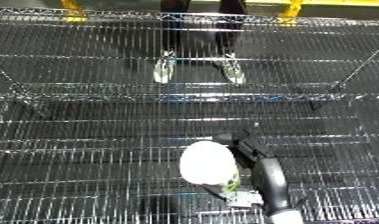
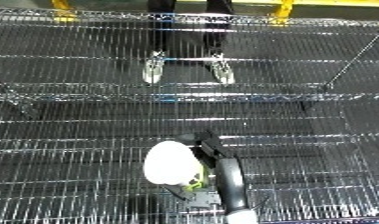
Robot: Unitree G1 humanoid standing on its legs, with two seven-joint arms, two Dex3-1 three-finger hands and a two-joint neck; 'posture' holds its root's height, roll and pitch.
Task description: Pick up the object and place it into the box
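A white rounded object (image 1: 206, 162) with a green-printed bottom end is up over the wire shelf, near the lower middle of the view. My right hand (image 1: 256, 159) comes in from the lower right edge, and its black fingers curl round the object's right side and top. The far side of the object is hidden. Flat wire shelving fills the upper half of the view, beyond the hand, and its near edge runs across the middle. My left hand does not show in either view.
The wire shelf (image 1: 70, 165) spreads out to the left and right of the hand. Yellow posts (image 1: 292, 9) stand behind the wire shelving's far edge.
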